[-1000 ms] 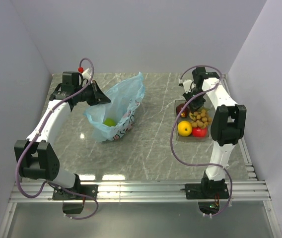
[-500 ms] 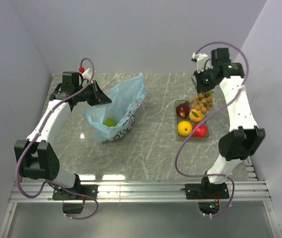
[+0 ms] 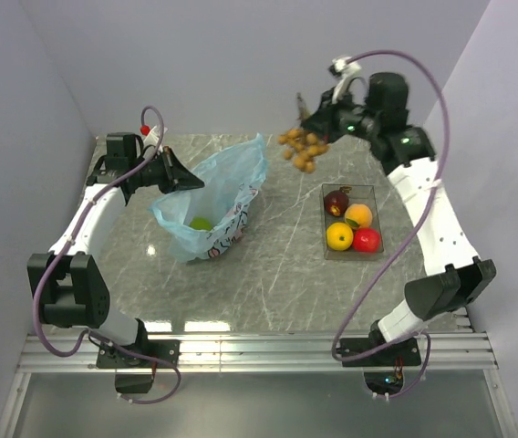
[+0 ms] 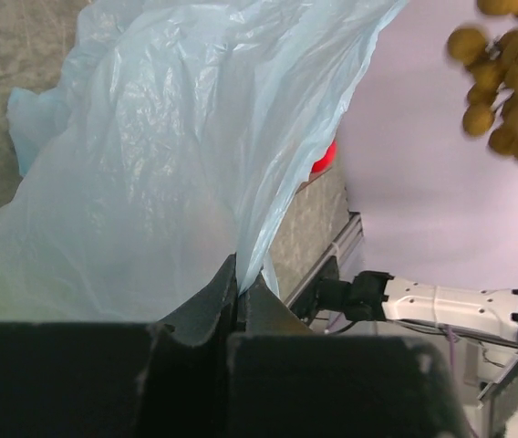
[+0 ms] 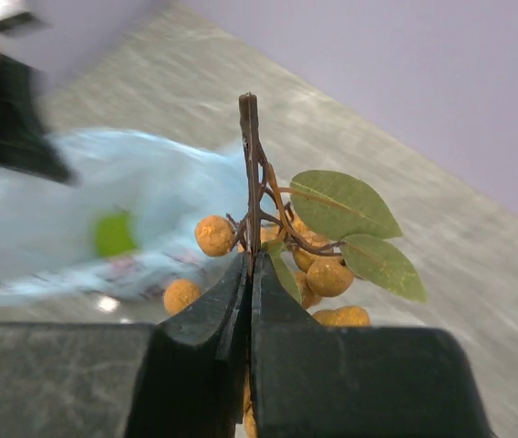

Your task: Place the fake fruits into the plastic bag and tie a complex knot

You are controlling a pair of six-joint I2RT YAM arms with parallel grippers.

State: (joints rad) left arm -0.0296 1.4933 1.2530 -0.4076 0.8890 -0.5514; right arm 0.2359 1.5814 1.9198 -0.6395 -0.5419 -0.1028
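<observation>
Transfer partway: green apple (image 3: 201, 223) inside plastic bag (image 3: 215, 193) at 9 o'clock, rim pinched by left gripper (image 4: 239, 276); brown bunch (image 3: 302, 149) aloft at 12 o'clock, stem clamped by right gripper (image 5: 248, 272); four fruits (image 3: 338, 236), knot pending.

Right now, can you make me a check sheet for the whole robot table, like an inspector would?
surface: grey marbled table, flat.
job's things: plastic bag lying open with a green apple inside; bunch of brown balls hanging in the air; dark red fruit, orange fruit, yellow fruit and red fruit in the clear tray.
clutter: nothing seen.
grippers: left tool shut on the bag's edge; right tool shut on the bunch's stem.
cables: a purple cable loops off each arm, touching no fruit.
surroundings: plain pale walls; metal rails at the near edge.
</observation>
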